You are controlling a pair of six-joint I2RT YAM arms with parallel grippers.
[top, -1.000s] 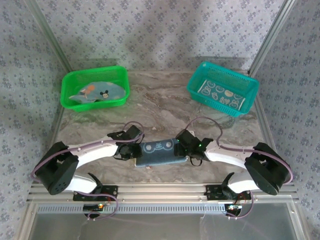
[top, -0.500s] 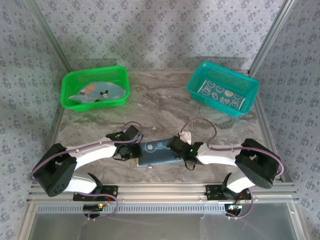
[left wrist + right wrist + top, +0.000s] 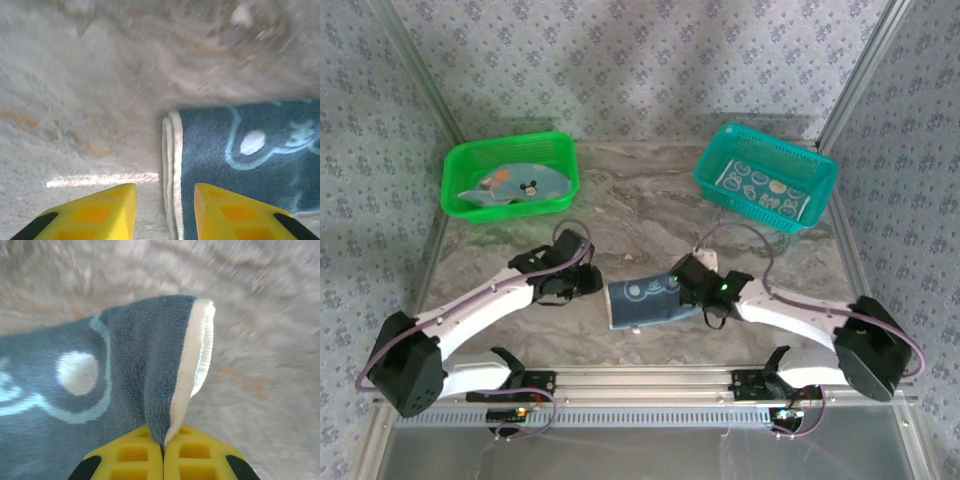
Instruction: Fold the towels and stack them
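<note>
the marbled table (image 3: 640,215) is carrying two baskets along its far edge: the green basket (image 3: 455,180) toward the far left corner, with a crumpled towel (image 3: 505,187) lying inside it, and the teal basket (image 3: 820,175) toward the far right corner, with a flat towel (image 3: 765,190) resting on its floor. the folded towel (image 3: 642,303) is lying close to the near edge, about midway between the left and right sides, its right end rising off the surface. the right gripper (image 3: 163,445) is clamping that raised end, jaws pressed together on the cream-trimmed edge. the left gripper (image 3: 165,197) is hovering just beside the towel's left end with its jaws apart and holding nothing; the layered edges there are showing that the cloth is already doubled. this is looking like the close of the folding step: the right arm is either bringing its end across for one more fold or lifting the bundle for stacking. the next move is calling for a firm pinch through all layers, so none slips loose, and for the left jaws either pinning the far end or staying out of the path.
</note>
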